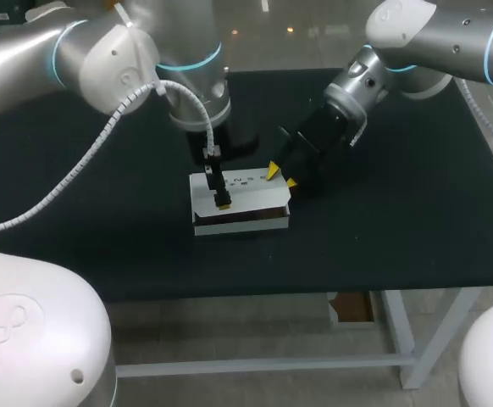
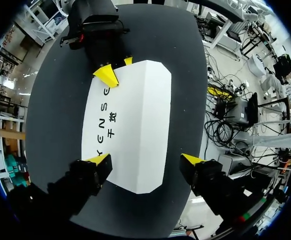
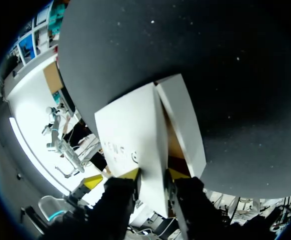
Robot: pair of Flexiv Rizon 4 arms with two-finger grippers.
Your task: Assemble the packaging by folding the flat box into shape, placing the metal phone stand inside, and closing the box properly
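- While its two yellow-tipped fingers stand close together, the right pincer (image 3: 153, 175) clamps an edge of the white box (image 3: 128, 130). In its own wrist view the white card fills the space between the tips and meets both.
- Just beyond that grip, a narrow side flap (image 3: 183, 120) lies beside the printed top panel (image 3: 130, 145). A brown slit (image 3: 170, 145) runs between them, so the box is not sealed along that seam.
- The left pincer (image 2: 146, 160) is spread wide above the box and holds nothing. One tip sits over the end of the printed top panel, and the other hangs out past the box's side, above the table (image 1: 416, 212). Whether the first tip presses on the card, I cannot tell.
- The box lies flat near the middle of the black table, printed side up. The left arm comes down over it, and the right pincer is at its far right corner.
- The metal stand shows in no view. It may already be inside, but that cannot be told.
- Step in hand, as I judge it: closing. The box is folded into shape and its top is down, with one seam left open.
- The next move likely calls for the left pincer to steady the top. The right would then ease the flap into the slit, gently enough not to crease the card or drag the box.
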